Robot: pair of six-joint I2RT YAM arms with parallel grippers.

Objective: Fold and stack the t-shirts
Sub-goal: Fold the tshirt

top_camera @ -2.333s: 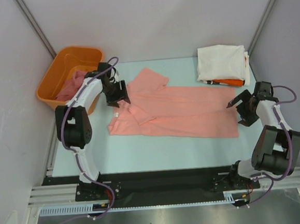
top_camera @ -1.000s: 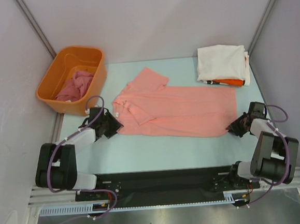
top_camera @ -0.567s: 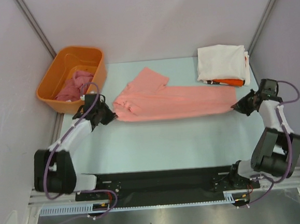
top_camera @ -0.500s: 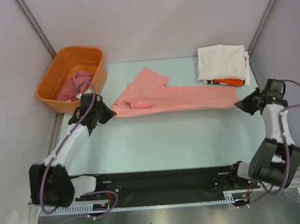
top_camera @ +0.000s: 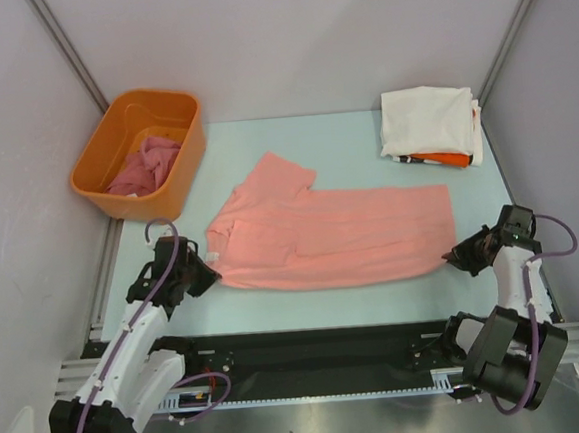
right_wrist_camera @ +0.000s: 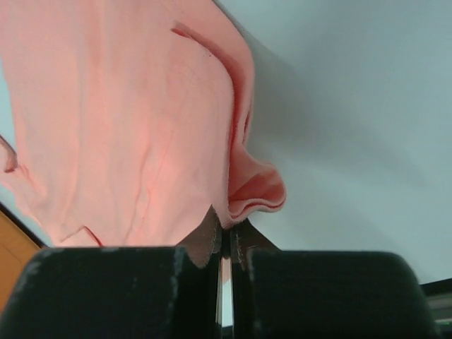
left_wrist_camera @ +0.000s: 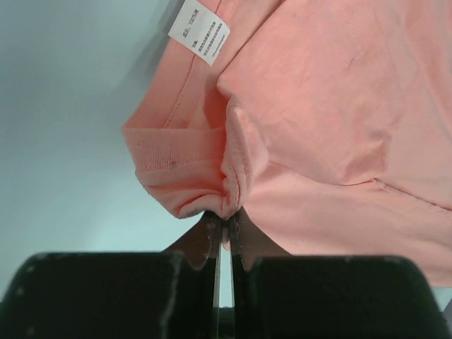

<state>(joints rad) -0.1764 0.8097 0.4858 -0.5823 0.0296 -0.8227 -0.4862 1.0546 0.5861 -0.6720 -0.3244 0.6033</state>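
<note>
The salmon shirt lies spread flat across the middle of the bench, collar end to the left. Both claws pinch its near edge. The left claw is clamped on the bunched near-left corner below the label, and the right claw on the near-right corner. The rose shirt sits crumpled in the tub. At the far right, the folded cream shirt lies on the orange shirt.

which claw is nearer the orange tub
Left. The left claw is on the same side as the orange tub, gripping the salmon-pink t-shirt at its collar end; the right claw grips the opposite end.
</note>
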